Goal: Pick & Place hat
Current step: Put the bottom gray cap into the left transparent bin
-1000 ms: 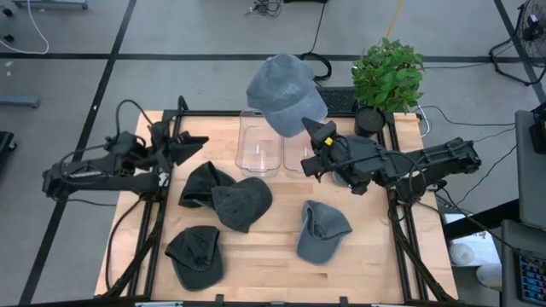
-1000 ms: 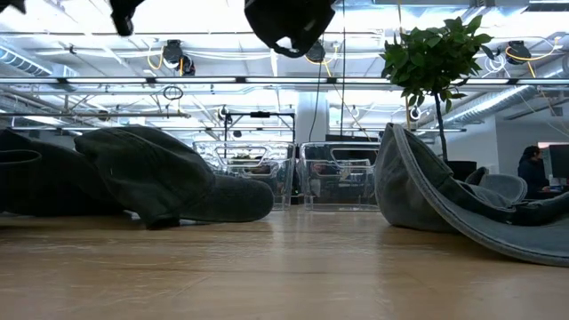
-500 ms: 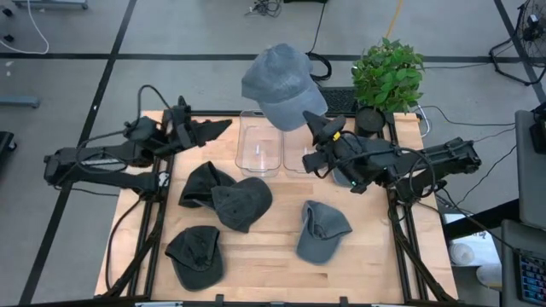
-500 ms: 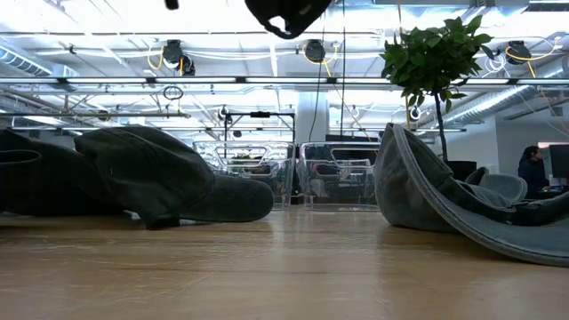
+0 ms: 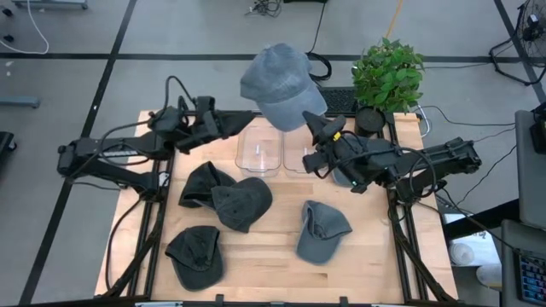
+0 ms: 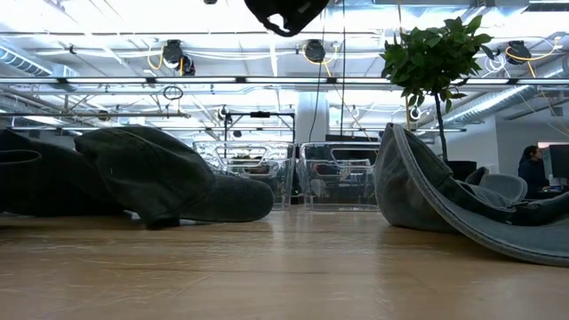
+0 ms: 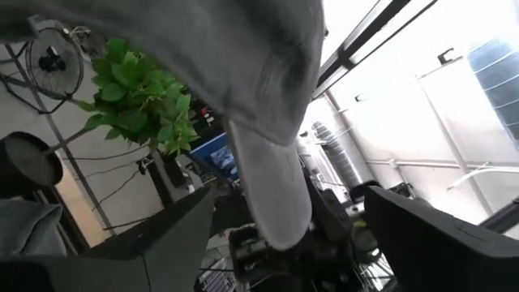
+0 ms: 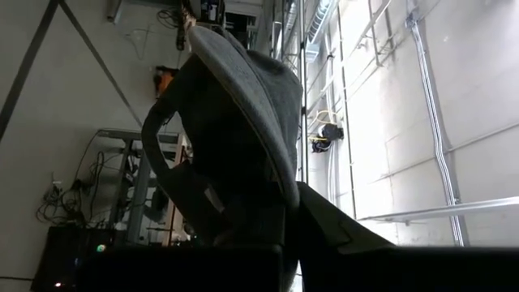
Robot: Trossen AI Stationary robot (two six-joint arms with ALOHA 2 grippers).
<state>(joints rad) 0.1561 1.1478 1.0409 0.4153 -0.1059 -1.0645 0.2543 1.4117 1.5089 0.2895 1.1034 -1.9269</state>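
A blue-grey cap [image 5: 280, 81] is held high above the table's far edge by my right gripper [image 5: 314, 128], which is shut on it. In the low view only its dark underside [image 6: 284, 12] shows, at the top. My left gripper [image 5: 247, 116] is open and raised, just to the left of the cap. In the left wrist view its fingers [image 7: 174, 235] stand apart, with the cap [image 7: 243, 73] ahead of them and no touch showing. Three dark caps [image 5: 229, 198] and two blue-grey caps [image 5: 320, 230] lie on the table. My right gripper pinches the cap's brim at its free edge [image 7: 276, 227] between its two fingers. The fingers slant upward from the table's right side. The cap is lifted clear and stands above the fingers, crown up and tilted toward the far left, its dark inside [image 8: 219, 154] facing the wrist camera.
Two clear plastic bins [image 5: 258, 147] [image 5: 299, 155] stand at the table's far middle, below the held cap. A potted plant [image 5: 388, 75] stands at the far right corner. A dark cap [image 5: 194, 256] lies near the front left. Bare wood shows at the front middle.
My left gripper has risen and gone toward the table's right and far edge, nearing the held cap. My right gripper has raised the cap a little and then held it still.
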